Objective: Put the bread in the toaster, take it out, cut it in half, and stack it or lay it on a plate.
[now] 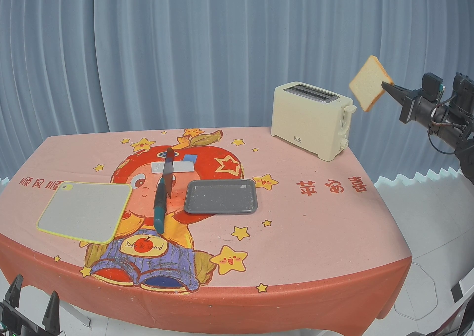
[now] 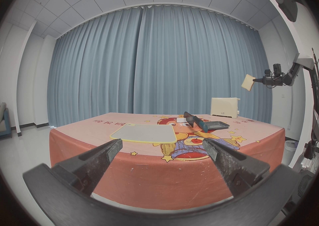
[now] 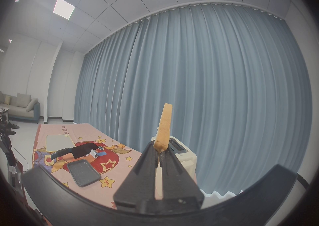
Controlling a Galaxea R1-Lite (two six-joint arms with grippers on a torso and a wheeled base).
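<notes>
Pinched bread [image 1: 370, 83] by one corner in pressed-together right gripper [image 1: 388, 86], aloft above and just right of toaster [image 1: 307, 119], not touching; left gripper [image 2: 162, 146] spread, low, short of table [image 1: 316, 233] edge; judged best squared edge-on over a slot [image 1: 312, 93], then lowered straight; slot depths unseen.

bread [image 3: 165, 123]: btm corner hid in right hand [image 3: 160, 150] | toaster [image 3: 187, 161]: ptly behind hand

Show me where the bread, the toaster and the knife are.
bread [image 1: 370, 83], head view, middle of its pale face.
toaster [image 1: 303, 122], head view, its front wall.
knife [image 1: 159, 208], head view, its teal handle.
</notes>
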